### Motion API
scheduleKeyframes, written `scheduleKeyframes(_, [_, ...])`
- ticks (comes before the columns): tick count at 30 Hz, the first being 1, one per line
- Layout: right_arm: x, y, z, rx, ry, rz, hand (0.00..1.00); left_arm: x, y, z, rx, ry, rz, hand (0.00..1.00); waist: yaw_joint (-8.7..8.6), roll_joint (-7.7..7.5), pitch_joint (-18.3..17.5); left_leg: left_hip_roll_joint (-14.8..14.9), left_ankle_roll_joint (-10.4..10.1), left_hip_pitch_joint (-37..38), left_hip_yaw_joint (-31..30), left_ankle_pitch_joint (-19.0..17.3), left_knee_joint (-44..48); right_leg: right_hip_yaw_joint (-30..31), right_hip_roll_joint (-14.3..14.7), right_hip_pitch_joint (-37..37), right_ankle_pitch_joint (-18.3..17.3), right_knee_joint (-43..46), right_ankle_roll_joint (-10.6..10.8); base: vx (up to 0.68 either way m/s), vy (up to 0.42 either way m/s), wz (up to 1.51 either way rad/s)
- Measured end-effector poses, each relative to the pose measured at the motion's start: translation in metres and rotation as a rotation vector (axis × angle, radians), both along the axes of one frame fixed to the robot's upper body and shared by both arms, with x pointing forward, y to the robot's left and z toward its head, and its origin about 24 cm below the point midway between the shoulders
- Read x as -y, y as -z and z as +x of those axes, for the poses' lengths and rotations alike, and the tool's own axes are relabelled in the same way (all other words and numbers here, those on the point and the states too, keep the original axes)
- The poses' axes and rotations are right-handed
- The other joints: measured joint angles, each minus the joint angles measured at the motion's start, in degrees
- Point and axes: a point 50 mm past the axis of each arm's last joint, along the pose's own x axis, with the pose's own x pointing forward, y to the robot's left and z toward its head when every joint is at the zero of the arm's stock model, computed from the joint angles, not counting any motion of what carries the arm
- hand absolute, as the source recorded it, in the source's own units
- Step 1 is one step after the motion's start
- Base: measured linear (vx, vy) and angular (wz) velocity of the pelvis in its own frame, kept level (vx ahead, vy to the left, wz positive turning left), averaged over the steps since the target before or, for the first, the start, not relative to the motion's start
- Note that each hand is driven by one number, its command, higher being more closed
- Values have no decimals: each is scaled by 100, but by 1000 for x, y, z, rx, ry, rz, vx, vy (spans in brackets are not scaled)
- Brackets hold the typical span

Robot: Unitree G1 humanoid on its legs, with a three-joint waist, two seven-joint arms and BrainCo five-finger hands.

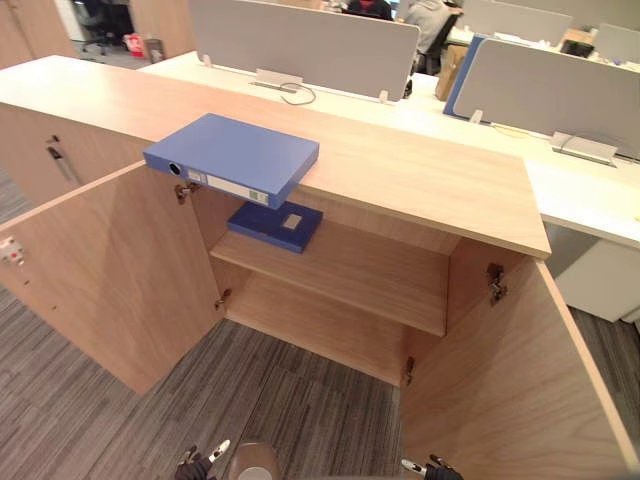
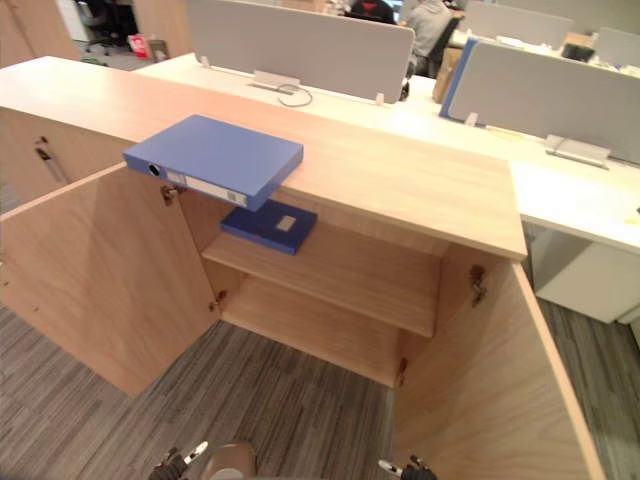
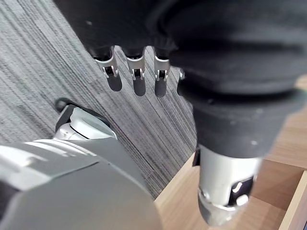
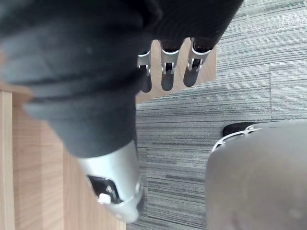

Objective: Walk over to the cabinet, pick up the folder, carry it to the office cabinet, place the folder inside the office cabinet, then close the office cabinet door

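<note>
A blue folder (image 1: 232, 158) lies flat on the wooden cabinet top (image 1: 420, 175), its spine end overhanging the front edge. Below it a second, darker blue folder (image 1: 275, 225) rests on the upper shelf (image 1: 350, 275) inside the cabinet. Both cabinet doors stand wide open, the left door (image 1: 110, 270) and the right door (image 1: 520, 370). My left hand (image 3: 136, 79) hangs low over the carpet with fingers straight and nothing in it. My right hand (image 4: 165, 72) hangs the same way beside the right door, open and holding nothing. Both hands are well below and in front of the folders.
Left of the open section the cabinet has a closed door with a dark handle (image 1: 58, 162). Behind the cabinet run white desks (image 1: 590, 195) with grey dividers (image 1: 300, 40), and a person (image 1: 430, 15) sits at the back. Grey striped carpet (image 1: 280, 400) covers the floor.
</note>
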Motion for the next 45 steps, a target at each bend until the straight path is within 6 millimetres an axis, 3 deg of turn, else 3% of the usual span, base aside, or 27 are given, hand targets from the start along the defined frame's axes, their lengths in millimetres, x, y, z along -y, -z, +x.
scheduleKeyframes(2, [-10, 2, -1, -1, -11, 21, 0, -8, -2, 0, 1, -5, 19, 0, -31, -256, -41, -220, 158, 46, 280, -109, -19, 80, -327, -44, -72, 68, 193, 238, 314, -38])
scheduleKeyframes(5, [-10, 2, -4, -4, -9, 25, 0, -9, -1, -2, -13, 6, 19, 0, -35, -254, -93, -508, 488, 197, 646, -359, 59, 140, -765, -94, -66, 312, 450, 172, 270, -37])
scheduleKeyframes(6, [-8, 2, -4, -3, -11, 21, 0, -7, 0, -4, -23, 10, 15, 0, -34, -211, -101, -533, 540, 267, 736, -405, 49, 150, -838, -180, -66, 513, 455, 136, 306, -58])
scheduleKeyframes(8, [-2, 1, -6, -8, -19, 7, 0, -7, 2, -11, -49, 18, 13, 0, -16, -127, -132, -645, 724, 583, 1083, -431, -227, 142, -1161, -796, -37, 1862, 423, 106, 284, -61])
scheduleKeyframes(11, [0, 1, -12, -20, -25, 3, 0, -11, 2, -16, -65, 36, 22, 0, -58, -119, -150, -818, 899, 986, 1223, -378, -659, -177, -1573, -1205, 123, 2824, 163, 100, 209, -23])
scheduleKeyframes(13, [0, 1, -12, -20, -28, 4, 0, -15, 1, -17, -67, 37, 31, 0, -127, -108, -151, -811, 932, 1115, 1209, -362, -816, -382, -1554, -1254, 1, 2804, 266, 101, 69, -1])
scheduleKeyframes(16, [1, 1, -10, -21, -52, -4, 0, -15, 1, -15, -65, 47, 33, 0, -206, -46, -170, -607, 886, 1150, 1116, -333, -892, -623, -1112, -1432, -273, 2221, 291, 116, -64, 19])
scheduleKeyframes(17, [0, 1, -11, -21, -52, -1, 0, -12, 1, -14, -62, 48, 23, 0, -219, -54, -173, -555, 809, 1240, 1029, -301, -994, -682, -934, -1435, -241, 1659, 275, 122, -185, 28])
scheduleKeyframes(19, [-3, 2, -11, -24, -60, 4, 0, -9, 2, -14, -60, 48, 13, 0, -202, -144, -219, -652, 715, 1325, 1007, -325, -1048, -641, -898, -1398, 337, 992, 183, 113, -199, 22])
scheduleKeyframes(21, [4, 2, -20, -46, -53, -10, 0, 6, 7, -20, -70, 31, -33, 0, -213, 28, -383, -448, 555, 1370, 873, -392, -1094, -734, -691, -1242, 311, 785, 128, 103, -208, 17])
scheduleKeyframes(25, [4, 3, -26, -58, -39, -8, 0, 9, 8, -26, -64, -57, -56, 0, -197, 80, -403, -67, 280, 1405, 805, -547, -953, -891, -238, -850, 383, 185, 6, 90, -201, 9])
scheduleKeyframes(27, [2, 3, -24, -52, -36, -7, 0, 6, 6, -24, -39, -100, -56, 0, -185, 88, -379, 111, 125, 916, 809, -745, 43, -948, -58, -745, 351, -4, -24, 49, -124, 6])
scheduleKeyframes(28, [2, 2, -23, -50, -33, -9, 0, 5, 5, -19, -12, -115, -53, 0, -152, 27, -270, 294, 104, 284, 954, -771, 1293, -966, 40, -628, 348, -28, -50, 29, -50, 3])
scheduleKeyframes(29, [2, 2, -24, -52, -30, -11, 0, 5, 5, -19, -10, -120, -55, 0, -128, 37, -250, 392, 109, 112, 1043, -774, 1675, -967, 82, -578, 343, -40, -74, 65, -47, -7])
scheduleKeyframes(30, [2, 3, -24, -56, -29, -12, 0, 5, 5, -21, -9, -139, -60, 0, -71, 38, -223, 573, 239, 2, 1273, -860, 1925, -950, 114, -480, 366, -41, -144, 94, 24, -17])
scheduleKeyframes(33, [3, 2, -19, -43, -7, -14, 0, 5, 5, -21, 7, -171, -79, 0, 0, 13, -230, 560, 291, 60, 1304, -934, 925, -769, 17, -386, 347, -82, -75, 88, 91, -28])
scheduleKeyframes(34, [4, 1, -14, -31, -8, -15, 0, 4, 5, -22, 21, -207, -101, 0, 1, 68, -277, 474, 199, 172, 1182, -475, 68, -697, -47, -449, 333, -70, 15, 129, 201, -36])
scheduleKeyframes(35, [0, 2, -14, -34, -8, -5, 0, 1, 5, -25, 21, -234, -108, 0, -3, -13, -331, 290, 186, 355, 1283, -174, -314, -609, -215, -448, 350, -125, 125, 153, 203, -22])
scheduleKeyframes(38, [-8, 5, -19, -65, 11, 8, 0, 1, 6, -23, 48, -284, -144, 0, -22, -161, -480, -164, 364, 573, 1327, 13, -837, -710, -601, -334, 454, -341, 293, 186, 189, 15])
scheduleKeyframes(41, [-5, 5, -24, -73, 66, 3, 0, 11, 8, -22, 89, -387, -219, 0, -22, -76, -671, -604, 562, 962, 1326, 322, -1594, -848, -929, -161, 538, -544, 461, 167, 142, 25])
scheduleKeyframes(45, [-1, 5, -27, -80, 124, 0, 0, 3, 0, -5, 210, -455, -232, 0, -19, 32, -792, -830, 690, 1209, 1235, 477, -1969, -979, -1120, -20, 583, -567, 535, 79, 93, 16])
